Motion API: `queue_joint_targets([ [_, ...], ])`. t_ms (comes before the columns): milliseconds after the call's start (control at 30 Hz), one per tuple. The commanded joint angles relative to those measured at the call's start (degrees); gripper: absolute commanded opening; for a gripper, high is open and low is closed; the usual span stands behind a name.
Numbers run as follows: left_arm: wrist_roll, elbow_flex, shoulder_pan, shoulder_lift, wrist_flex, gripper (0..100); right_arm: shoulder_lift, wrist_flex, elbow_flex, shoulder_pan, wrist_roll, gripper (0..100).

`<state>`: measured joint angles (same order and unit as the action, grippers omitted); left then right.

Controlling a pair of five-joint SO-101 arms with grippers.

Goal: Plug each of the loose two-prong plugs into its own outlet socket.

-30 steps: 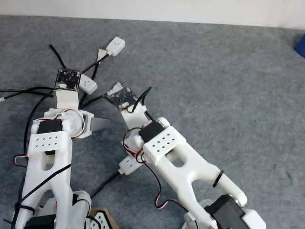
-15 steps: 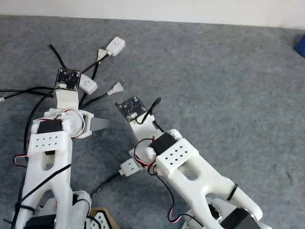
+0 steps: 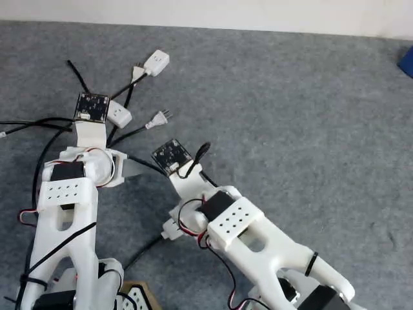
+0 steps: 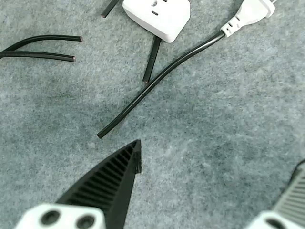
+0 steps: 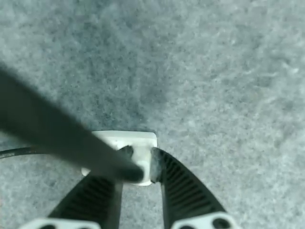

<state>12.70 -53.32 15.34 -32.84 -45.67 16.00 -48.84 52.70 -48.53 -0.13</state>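
One slim gap showing in the right claw (image 5: 141,151): keeping its fingers (image 5: 183,191) almost together, gripping a plug on a black cord, hovering with the tips right over the near end of a white outlet socket (image 5: 140,140) on the grey worktop (image 5: 228,71). Trailing a thin black cord (image 5: 28,152) off to one side. Pulling back toward its base through the last second, with another loose two-prong plug (image 3: 159,118) lying well apart from this claw. Probably meaning to fit the held plug into the socket, but still mating nothing. Farther out, holding the left claw (image 4: 220,152) wide open and unmoved above bare worktop, facing a second socket (image 4: 157,16) with that same plug lying just beside it. Beyond those, lying toward the far edge, a third socket (image 3: 157,62), seemingly touching another plug (image 3: 138,72); not possible telling whether seated. Likely needing to keep the right claw shut on the plug while pushing it into the socket.
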Motion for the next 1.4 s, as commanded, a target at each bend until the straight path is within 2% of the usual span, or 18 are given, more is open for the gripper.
queue_joint_targets([
  [0, 0.5, 2.8, -0.4, -0.4, 0.7, 46, -2.7, -0.6, 6.8, -1.7, 0.9, 0.6],
  [200, 0.4, 10.0, -0.1, -0.4, -6.5, 45, -2.9, -3.8, 7.3, 3.6, 4.3, 0.6],
  [467, -0.1, 23.9, -0.4, 0.0, -20.5, 45, -2.6, -10.5, 9.8, 4.7, 10.6, 0.6],
  [700, 0.0, 25.4, -1.2, 0.0, -22.6, 45, -2.9, -13.1, 9.8, 5.3, 15.2, 0.6],
  [933, -0.1, 24.6, -2.6, 0.0, -22.9, 45, -2.6, -9.5, 5.1, 12.7, 9.8, 0.6],
  [1000, -0.1, 24.4, -2.6, 0.0, -22.9, 45, -2.6, -7.8, 4.5, 13.5, 9.2, 0.6],
  [1100, -0.1, 24.4, -2.6, 0.0, -22.9, 45, -2.5, -6.3, 1.2, 13.7, 4.2, 0.6],
  [1367, 0.2, 21.2, -2.6, 0.0, -22.5, 45, -2.5, -14.6, -14.2, 13.9, -0.9, 0.6],
])
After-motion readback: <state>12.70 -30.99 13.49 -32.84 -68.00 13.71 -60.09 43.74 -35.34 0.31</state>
